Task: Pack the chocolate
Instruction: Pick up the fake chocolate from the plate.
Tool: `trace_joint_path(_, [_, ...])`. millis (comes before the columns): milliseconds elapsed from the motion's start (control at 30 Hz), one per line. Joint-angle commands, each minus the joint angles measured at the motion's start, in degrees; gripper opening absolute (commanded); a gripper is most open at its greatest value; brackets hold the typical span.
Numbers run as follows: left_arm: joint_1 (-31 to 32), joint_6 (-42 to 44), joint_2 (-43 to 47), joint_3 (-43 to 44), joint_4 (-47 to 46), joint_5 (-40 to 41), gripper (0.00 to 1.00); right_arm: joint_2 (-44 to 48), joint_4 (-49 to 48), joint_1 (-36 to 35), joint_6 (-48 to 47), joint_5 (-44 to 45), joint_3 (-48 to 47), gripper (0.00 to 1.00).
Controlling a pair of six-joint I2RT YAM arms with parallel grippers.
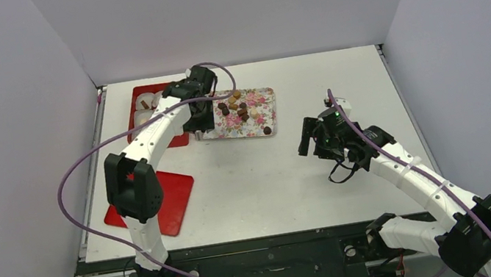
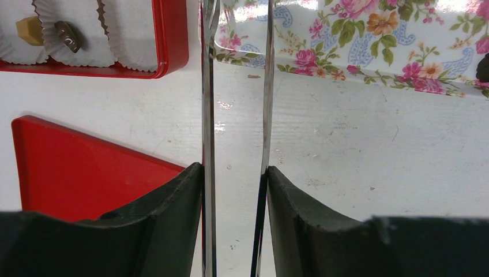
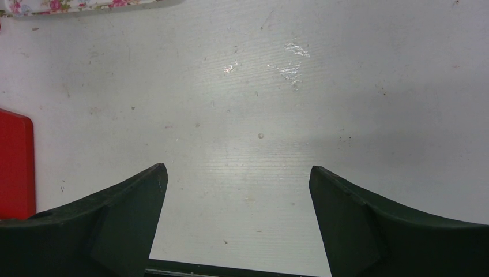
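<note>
Your left gripper point(image 2: 233, 168) is pinching thin metal tweezers point(image 2: 207, 115) between its fingers, the blades standing apart and reaching over the near edge of the flowered tray point(image 2: 369, 52), just beside the red box point(image 2: 173, 40). Most of the chocolate point(image 1: 242, 114) is lying loose on that tray, while a cream and a dark brown piece are sitting in white paper cups point(image 2: 130, 34) in the box. Your right gripper point(image 3: 237, 173) is hovering over the table point(image 3: 259, 86), fingers spread wide, holding nothing.
</note>
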State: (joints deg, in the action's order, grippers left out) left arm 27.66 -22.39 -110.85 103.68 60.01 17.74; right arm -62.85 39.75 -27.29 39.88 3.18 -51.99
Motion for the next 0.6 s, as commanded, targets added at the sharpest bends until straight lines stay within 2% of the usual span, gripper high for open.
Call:
trace_joint_path(0, [-0.2,0.3,-1.1,1.7,-2.1,1.3,0.4,0.4,-1.7,0.5,0.6,1.6,0.2,0.89])
trace_joint_path(567, [-0.2,1.4,-3.9,4.5,-1.6,1.7,0.36,0.2,-1.6,0.9,0.4,1.7,0.2,0.89])
